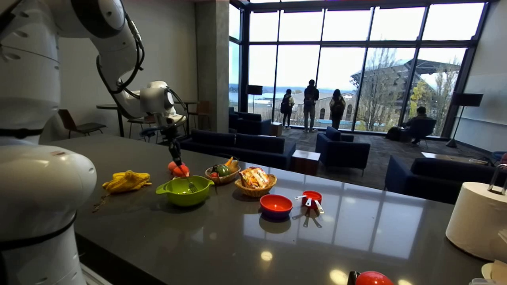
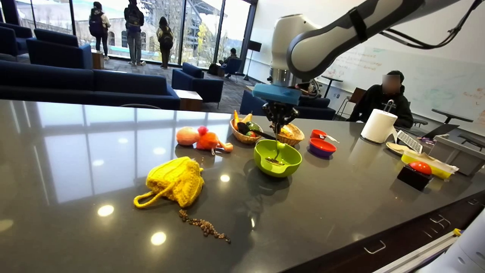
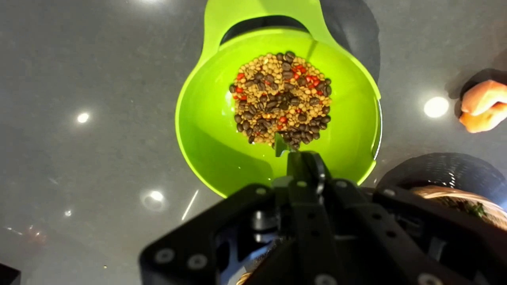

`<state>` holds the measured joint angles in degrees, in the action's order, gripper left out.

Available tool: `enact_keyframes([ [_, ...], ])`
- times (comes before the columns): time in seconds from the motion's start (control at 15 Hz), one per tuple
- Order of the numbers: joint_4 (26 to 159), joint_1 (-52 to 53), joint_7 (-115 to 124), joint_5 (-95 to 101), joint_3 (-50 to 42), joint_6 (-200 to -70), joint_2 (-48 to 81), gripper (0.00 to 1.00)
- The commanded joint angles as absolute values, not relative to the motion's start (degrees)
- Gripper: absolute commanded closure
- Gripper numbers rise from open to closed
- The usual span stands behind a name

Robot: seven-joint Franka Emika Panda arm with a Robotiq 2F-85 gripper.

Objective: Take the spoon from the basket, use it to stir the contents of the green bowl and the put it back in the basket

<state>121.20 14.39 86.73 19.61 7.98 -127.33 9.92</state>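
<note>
The green bowl (image 1: 186, 198) shows in both exterior views (image 2: 291, 167) and fills the middle of the wrist view (image 3: 198, 130). It holds a mix of tan, dark and red beans (image 3: 277, 91). My gripper (image 1: 180, 162) points down above the bowl and is shut on the metal spoon (image 1: 193, 187). The spoon's slotted-looking head is down in the bowl, at the beans (image 2: 277, 149); only a sliver shows in the wrist view (image 3: 280, 145). Behind the bowl stand two tan woven baskets, one with vegetables (image 1: 222, 181), one with a packaged item (image 1: 255, 192).
A yellow knitted item (image 1: 126, 182) lies beside the bowl, near spilled beans (image 2: 204, 226). Pink-orange toys (image 2: 206, 140) are behind it. A red bowl (image 1: 276, 204), red measuring cups (image 1: 311, 196), a paper roll (image 1: 475, 221) and a red button (image 2: 420, 167) stand further along.
</note>
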Motion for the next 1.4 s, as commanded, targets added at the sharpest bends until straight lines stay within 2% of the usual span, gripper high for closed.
enact_keyframes([
  [0.0,120.34,13.54,85.10,20.94,6.68,-127.14,10.07,0.99],
  [0.6,121.45,12.79,81.07,16.62,6.66,-125.91,10.89,0.99],
  [1.33,115.61,16.31,74.07,16.66,8.64,-125.57,15.06,0.99],
])
